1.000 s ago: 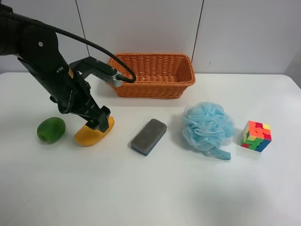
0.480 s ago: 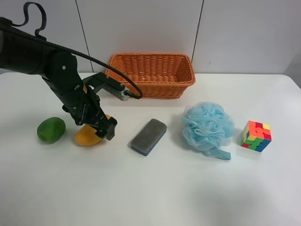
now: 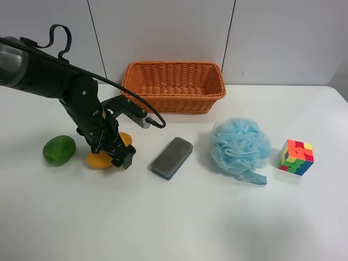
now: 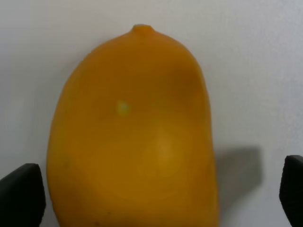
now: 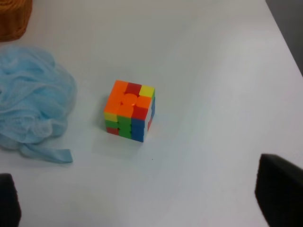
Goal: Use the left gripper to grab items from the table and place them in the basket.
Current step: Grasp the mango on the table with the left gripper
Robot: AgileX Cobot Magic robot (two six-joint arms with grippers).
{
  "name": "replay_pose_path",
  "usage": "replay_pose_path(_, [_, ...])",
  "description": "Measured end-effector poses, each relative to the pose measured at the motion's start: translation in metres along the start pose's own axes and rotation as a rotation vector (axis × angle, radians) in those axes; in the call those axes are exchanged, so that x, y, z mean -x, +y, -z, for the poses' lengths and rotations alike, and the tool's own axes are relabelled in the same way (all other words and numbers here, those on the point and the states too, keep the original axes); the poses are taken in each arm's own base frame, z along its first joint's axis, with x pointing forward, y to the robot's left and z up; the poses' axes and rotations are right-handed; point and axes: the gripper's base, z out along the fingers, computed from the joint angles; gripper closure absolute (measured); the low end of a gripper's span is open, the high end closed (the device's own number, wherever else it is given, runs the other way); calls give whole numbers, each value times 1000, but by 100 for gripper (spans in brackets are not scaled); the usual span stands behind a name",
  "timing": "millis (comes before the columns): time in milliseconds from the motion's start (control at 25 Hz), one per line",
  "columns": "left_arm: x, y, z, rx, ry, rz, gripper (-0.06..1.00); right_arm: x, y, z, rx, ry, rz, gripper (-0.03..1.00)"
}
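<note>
I have the black jawed left gripper [image 3: 118, 154] over the smooth yellow-orange mango [image 4: 137, 137], and its jaws are spread wide. In the left wrist view one black fingertip shows at each side of the fruit, and neither seems to touch it. The mango lies on its side on the plain white tabletop [image 3: 179, 217], between the round green fruit [image 3: 59, 149] and the grey-and-blue block sponge [image 3: 172, 157]. It is well apart from the orange-brown woven wicker basket [image 3: 174, 103].

To do this step well, I think I must go low enough that the fingers meet the mango at its broad middle, not on the upper curve. Then I close slowly and evenly, so that one finger does not push it toward the green fruit.

The skin is one even colour with a small pale spot, and there is a little nub at one end. The body is rounded and I judge it slippery, so it may roll.

The right gripper [image 5: 142, 196] has its jaws apart too, and holds nothing.
</note>
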Motion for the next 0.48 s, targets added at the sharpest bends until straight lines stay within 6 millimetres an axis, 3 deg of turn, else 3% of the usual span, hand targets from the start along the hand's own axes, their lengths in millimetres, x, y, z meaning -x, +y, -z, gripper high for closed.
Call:
replay_pose_path(280, [0, 1, -2, 10, 2, -21, -2, 0, 0, 0, 0, 0, 0, -3])
replay_pose_path(400, [-1, 1, -4, 9, 5, -22, 8, 0, 0, 0, 0, 0, 0, -3])
replay_pose_path(480, [-1, 1, -5, 10, 8, -25, 22, 0, 0, 0, 0, 0, 0, -3])
